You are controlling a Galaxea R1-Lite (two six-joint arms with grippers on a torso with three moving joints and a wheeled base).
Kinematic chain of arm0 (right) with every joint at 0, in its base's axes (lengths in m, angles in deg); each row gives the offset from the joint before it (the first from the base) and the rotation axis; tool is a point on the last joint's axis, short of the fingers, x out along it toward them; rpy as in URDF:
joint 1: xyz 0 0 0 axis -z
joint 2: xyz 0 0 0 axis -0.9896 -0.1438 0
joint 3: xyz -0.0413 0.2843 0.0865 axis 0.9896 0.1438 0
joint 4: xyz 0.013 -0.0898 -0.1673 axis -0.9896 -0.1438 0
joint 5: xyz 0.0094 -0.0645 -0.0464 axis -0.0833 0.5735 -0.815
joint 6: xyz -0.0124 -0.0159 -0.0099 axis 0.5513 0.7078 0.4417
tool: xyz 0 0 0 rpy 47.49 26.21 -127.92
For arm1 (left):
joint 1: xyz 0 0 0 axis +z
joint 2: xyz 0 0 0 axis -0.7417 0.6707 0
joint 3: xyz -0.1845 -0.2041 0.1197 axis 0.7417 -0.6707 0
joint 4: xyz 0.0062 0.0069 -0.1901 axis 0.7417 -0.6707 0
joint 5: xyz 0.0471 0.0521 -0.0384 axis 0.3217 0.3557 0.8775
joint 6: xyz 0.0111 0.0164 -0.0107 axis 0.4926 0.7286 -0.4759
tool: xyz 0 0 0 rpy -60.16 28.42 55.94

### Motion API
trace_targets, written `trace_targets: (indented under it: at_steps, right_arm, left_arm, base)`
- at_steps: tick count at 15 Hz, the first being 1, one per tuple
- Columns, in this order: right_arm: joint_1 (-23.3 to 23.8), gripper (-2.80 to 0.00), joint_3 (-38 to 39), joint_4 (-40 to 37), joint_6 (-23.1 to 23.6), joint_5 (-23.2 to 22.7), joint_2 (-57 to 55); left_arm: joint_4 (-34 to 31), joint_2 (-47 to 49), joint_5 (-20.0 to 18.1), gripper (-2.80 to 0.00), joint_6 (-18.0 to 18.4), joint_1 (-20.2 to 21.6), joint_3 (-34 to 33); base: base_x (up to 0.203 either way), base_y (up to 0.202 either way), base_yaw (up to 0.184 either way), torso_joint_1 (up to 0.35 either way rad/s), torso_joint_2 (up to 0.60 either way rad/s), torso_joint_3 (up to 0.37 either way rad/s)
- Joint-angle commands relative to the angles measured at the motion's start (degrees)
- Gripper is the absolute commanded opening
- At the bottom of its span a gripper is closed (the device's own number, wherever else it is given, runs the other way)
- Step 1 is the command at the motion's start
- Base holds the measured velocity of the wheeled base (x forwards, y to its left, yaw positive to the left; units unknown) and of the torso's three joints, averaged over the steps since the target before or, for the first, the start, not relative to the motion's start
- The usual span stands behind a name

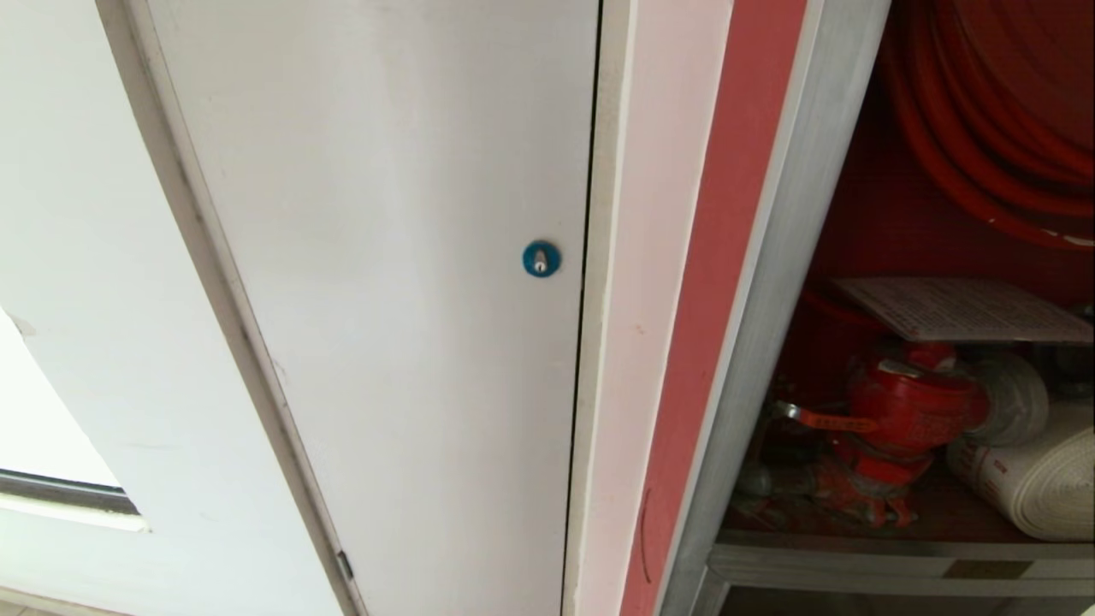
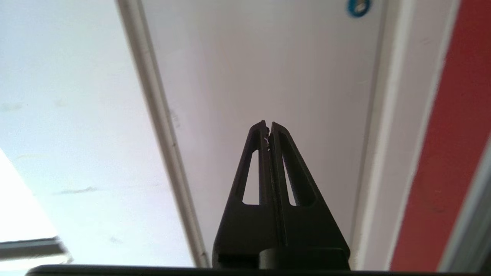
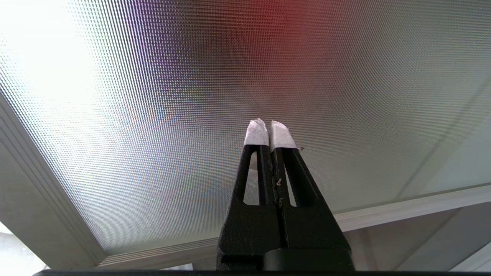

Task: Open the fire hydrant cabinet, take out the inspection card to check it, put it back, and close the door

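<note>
Standing open at about three o'clock in the head view, the fire hydrant cabinet (image 1: 770, 342) shows its silver frame and red lining; inside it a red hose coil (image 1: 984, 111) hangs toward one o'clock, a white printed card (image 1: 958, 310) lies flat over a red valve (image 1: 907, 419), and a rolled white hose (image 1: 1035, 479) sits at about four o'clock beside the valve; a plain white door (image 1: 385, 299) fills the middle of that view, its round blue lock (image 1: 541, 258) near the door's edge closest to the cabinet; neither arm shows in the head view. The left gripper (image 2: 268, 126) has its black fingers pressed together with nothing between them, pointing at the white door, apart from it, the blue lock toward one o'clock of the tips; the right gripper (image 3: 268, 124) is likewise pinched closed and empty, its tips wrapped in white tape, facing a textured glass panel (image 3: 191, 115) set in a silver frame, whether touching it I cannot tell.
</note>
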Motion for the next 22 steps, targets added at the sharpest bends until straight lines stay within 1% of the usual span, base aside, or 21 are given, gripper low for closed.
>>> trace_targets:
  at_steps: [1,2,4,5,7,9,10,13,22]
  right_arm:
    - [0.0,-2.8,0.0,0.01,0.08,-0.11,0.01]
    - [0.0,-2.8,0.0,0.01,0.09,-0.12,0.01]
    - [0.0,-2.8,0.0,0.01,0.01,-0.03,0.01]
    - [0.0,-2.8,0.0,0.01,0.09,-0.03,0.01]
    - [0.0,-2.8,0.0,0.01,0.01,-0.03,0.01]
    - [-0.07,-2.8,0.01,0.01,0.02,-0.03,0.01]
    - [-0.06,-2.8,0.0,0.01,0.08,-0.06,0.01]
    - [0.0,-2.8,0.0,0.01,0.01,-0.03,0.01]
    - [0.0,-2.8,0.0,0.01,0.01,-0.03,0.01]
  left_arm:
    - [-0.12,-0.12,1.2,-2.8,2.87,0.0,-3.08]
    - [0.02,-0.1,2.2,-2.8,4.57,0.0,-4.65]
    - [-0.4,-0.11,7.25,-2.8,5.06,0.0,-4.83]
    - [-1.12,-0.1,7.62,-2.8,5.02,0.0,-4.84]
    - [-5.14,-0.1,7.59,-2.8,4.78,0.0,-4.83]
    - [-6.76,-0.1,7.49,-2.8,3.74,0.0,-4.84]
    - [-8.59,-0.1,7.41,-2.8,3.5,0.0,-4.78]
    - [-8.78,-0.1,7.31,-2.8,0.05,0.0,-4.75]
    - [-8.78,-0.1,7.49,-2.8,-0.69,0.0,-4.75]
  base:
    - [0.0,0.0,0.0,0.0,0.0,0.0]
    - [0.0,0.0,0.0,0.0,0.0,0.0]
    - [0.0,0.0,0.0,0.0,0.0,0.0]
    - [0.0,0.0,0.0,0.0,0.0,0.0]
    - [0.0,0.0,0.0,0.0,0.0,0.0]
    - [0.0,0.0,0.0,0.0,0.0,0.0]
    - [0.0,0.0,0.0,0.0,0.0,0.0]
    - [0.0,0.0,0.0,0.0,0.0,0.0]
    - [0.0,0.0,0.0,0.0,0.0,0.0]
